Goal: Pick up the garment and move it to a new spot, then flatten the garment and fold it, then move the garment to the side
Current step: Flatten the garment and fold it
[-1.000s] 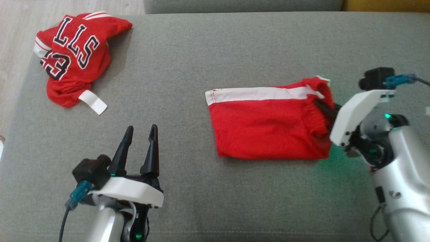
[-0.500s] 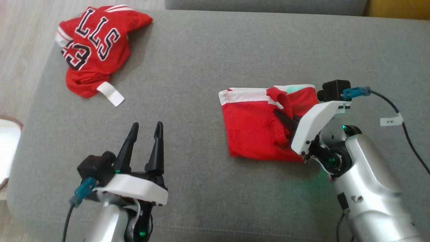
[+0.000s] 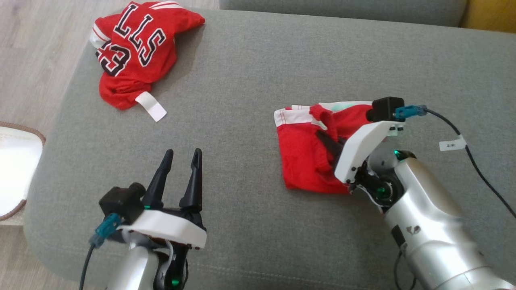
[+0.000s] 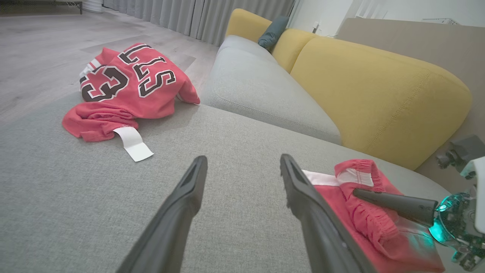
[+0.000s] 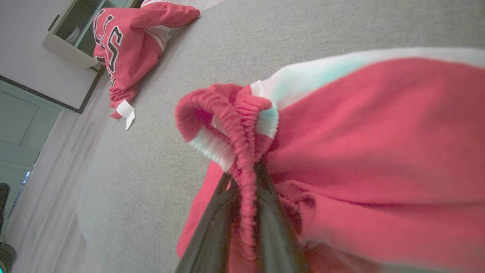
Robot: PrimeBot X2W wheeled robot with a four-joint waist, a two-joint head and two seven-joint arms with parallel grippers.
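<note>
Right pincer [image 3: 322, 139] grips the red shorts [image 3: 302, 161] (one end folded over)

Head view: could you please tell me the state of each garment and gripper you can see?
Red shorts, lying on the grey cushion, waistband end raised and doubled over the legs.
Right gripper, shut on the waistband.
Left gripper, open and empty, above the cushion.
Red jersey, crumpled at the cushion's far left corner, white tag sticking out.

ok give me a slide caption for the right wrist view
Right jaws shut on the raised elastic waistband of red shorts on a grey cushion, crumpled red jersey beyond.
</note>
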